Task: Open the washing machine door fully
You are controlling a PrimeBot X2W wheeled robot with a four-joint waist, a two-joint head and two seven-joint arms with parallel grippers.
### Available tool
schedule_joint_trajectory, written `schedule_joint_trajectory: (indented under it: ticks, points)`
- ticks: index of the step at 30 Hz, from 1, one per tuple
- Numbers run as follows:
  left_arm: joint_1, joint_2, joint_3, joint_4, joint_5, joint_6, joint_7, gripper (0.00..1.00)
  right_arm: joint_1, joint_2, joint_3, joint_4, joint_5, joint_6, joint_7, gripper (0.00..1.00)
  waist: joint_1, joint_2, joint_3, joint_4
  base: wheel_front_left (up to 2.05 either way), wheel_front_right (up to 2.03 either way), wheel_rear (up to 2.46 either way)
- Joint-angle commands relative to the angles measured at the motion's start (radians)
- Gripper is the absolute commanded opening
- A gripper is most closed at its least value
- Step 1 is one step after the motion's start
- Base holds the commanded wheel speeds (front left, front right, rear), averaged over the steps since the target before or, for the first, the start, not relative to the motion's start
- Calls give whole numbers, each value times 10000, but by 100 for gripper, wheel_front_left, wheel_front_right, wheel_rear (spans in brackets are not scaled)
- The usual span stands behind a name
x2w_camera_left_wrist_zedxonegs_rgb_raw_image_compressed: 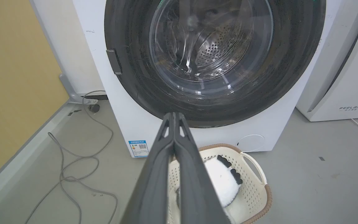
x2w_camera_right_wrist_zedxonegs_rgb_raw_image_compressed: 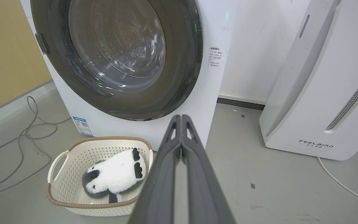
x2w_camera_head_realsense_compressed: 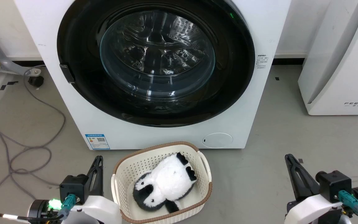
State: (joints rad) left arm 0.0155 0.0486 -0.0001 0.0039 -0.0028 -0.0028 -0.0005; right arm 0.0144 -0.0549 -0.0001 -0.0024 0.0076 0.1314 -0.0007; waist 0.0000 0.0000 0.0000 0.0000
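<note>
At the near edge of the floor [x2w_camera_head_realsense_compressed: 259,143], low at either side: left gripper [x2w_camera_head_realsense_compressed: 98,159] and right gripper [x2w_camera_head_realsense_compressed: 288,156], fingers of each pressed together on nothing, seemingly parked short of any reach. Between them, touching neither, a cream basket [x2w_camera_head_realsense_compressed: 159,145] with a panda toy [x2w_camera_head_realsense_compressed: 166,183] inside, just before the machine's foot. Probably staged as the load, and something to steer round. Beyond, flush against the white washing machine [x2w_camera_head_realsense_compressed: 82,124], the washing machine door [x2w_camera_head_realsense_compressed: 156,60], closed and untouched. On its left rim, a small dark tab [x2w_camera_head_realsense_compressed: 66,73], likely the pull point, hence probably work for the left arm.
</note>
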Motion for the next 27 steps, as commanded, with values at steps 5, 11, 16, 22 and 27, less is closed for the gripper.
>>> schedule_joint_trajectory:
  ticks: [5,11,16,22,27]
  points:
    - [7,0,-11,15,-7,-3,-19,100,12,-3,-6,-2,17,2,-19,100,0,0,1,0,0,0,0]
    - [16,1,-75,28,-46,-6,-144,100,41,-1,-39,-18,89,1,-144,100,0,0,15,-2,0,0,0]
    - [23,2,-124,37,-73,-15,-249,100,57,1,-64,-67,196,1,-248,100,0,0,36,1,0,0,0]
    - [22,2,-182,45,-99,-31,-374,100,58,-1,-75,-107,393,1,-374,100,0,0,78,18,0,0,0]
    - [16,3,-237,50,-116,-44,-479,100,10,-75,-55,-129,607,0,-478,100,0,0,139,37,0,0,0]
